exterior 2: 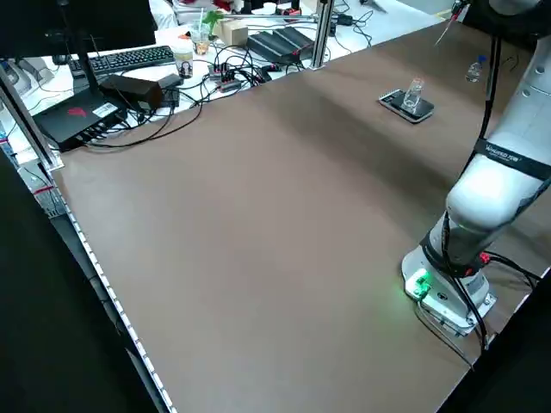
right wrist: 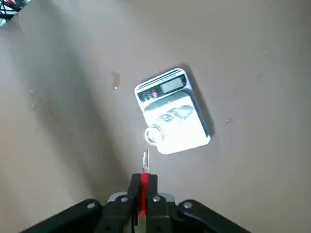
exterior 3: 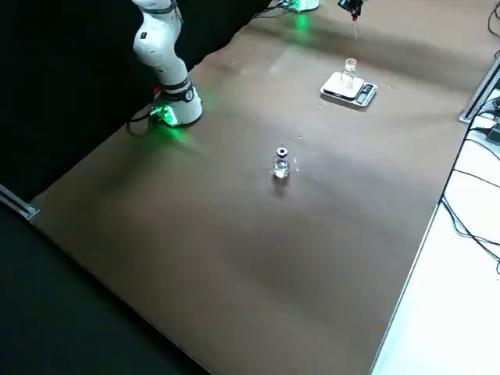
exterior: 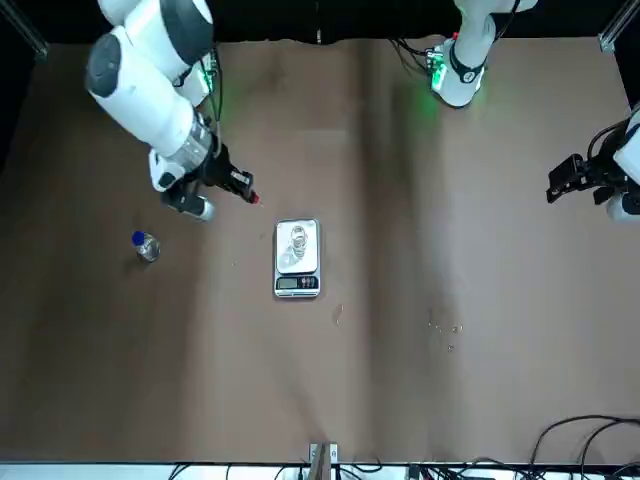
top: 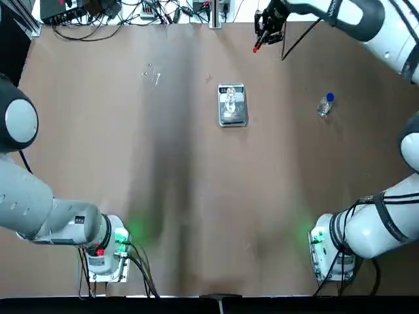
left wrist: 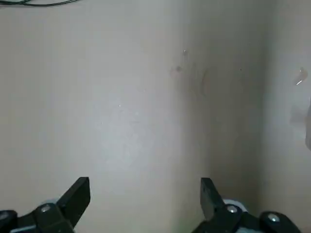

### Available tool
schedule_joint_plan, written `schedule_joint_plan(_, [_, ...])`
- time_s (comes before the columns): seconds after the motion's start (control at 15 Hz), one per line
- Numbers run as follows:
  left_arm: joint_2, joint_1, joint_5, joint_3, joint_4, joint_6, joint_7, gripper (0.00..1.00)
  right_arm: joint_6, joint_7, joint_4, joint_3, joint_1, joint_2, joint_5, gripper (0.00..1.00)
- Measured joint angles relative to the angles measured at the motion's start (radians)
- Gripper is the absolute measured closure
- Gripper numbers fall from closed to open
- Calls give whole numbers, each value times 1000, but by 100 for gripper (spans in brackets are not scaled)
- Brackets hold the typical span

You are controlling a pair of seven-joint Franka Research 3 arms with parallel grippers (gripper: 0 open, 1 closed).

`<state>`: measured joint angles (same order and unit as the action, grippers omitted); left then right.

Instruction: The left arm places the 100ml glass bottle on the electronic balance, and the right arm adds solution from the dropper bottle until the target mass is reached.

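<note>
Fingers clamped on the red-bulbed dropper (right wrist: 146,161), the right gripper (right wrist: 144,175) needs to center its tip over the glass bottle (exterior 3: 349,74) standing on the balance (right wrist: 182,136) before squeezing gently, while the left gripper (left wrist: 146,187) idles off to its own side, fingers apart.

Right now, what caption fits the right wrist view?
The right hand grips a red-topped dropper near the scale.
</note>
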<state>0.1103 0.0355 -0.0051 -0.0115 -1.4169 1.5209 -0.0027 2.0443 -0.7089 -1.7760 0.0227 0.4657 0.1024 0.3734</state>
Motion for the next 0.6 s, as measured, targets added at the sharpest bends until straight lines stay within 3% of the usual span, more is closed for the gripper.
schedule_joint_plan(0.2, [0,0,0,0,0,0,0,0,74,-47,0,0,42,40,0,92])
schedule_joint_plan(0.6, [0,0,0,0,0,0,0,0,86,-55,0,-2,65,77,-4,92])
